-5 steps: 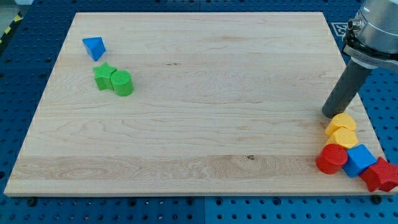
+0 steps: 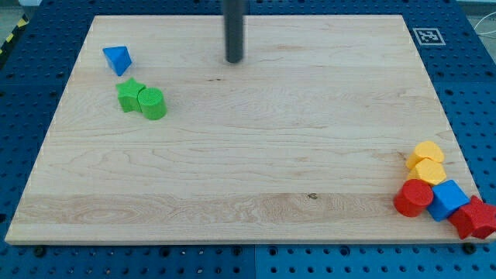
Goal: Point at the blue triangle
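Arm ended in a straight dark rod, no claw in view, so nothing to call apart or together. Rod came down near-vertical from the view's top edge, upper part cut off by the frame, and my tip sat on the wooden tabletop near its top edge, a bit left of centre. Blue triangle lay to the tip's left in the view, at about the same height, well apart from it, not touched. Green star and green cylinder touched each other, below-left of the tip, just under the triangle. Far off toward the view's bottom right of the tip sat a tight cluster: two yellow blocks stacked close, red cylinder, blue cube, another red block at the tabletop's corner, shape unclear.
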Tool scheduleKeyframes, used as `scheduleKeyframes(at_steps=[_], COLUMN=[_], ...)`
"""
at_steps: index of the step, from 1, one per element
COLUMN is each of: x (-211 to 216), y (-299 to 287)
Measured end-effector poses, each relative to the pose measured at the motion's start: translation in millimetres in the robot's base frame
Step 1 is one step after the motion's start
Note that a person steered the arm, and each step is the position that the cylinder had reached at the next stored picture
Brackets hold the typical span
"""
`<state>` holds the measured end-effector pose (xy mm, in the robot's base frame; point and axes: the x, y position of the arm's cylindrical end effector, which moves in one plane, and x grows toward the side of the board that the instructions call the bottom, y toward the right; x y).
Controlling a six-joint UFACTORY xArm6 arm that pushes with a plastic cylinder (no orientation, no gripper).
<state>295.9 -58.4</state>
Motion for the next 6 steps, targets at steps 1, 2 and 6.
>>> scheduleKeyframes(at_steps=[1,2,6], x=[-2.5,-17.9,12.6], y=[-47.4,-63.6,-205.1])
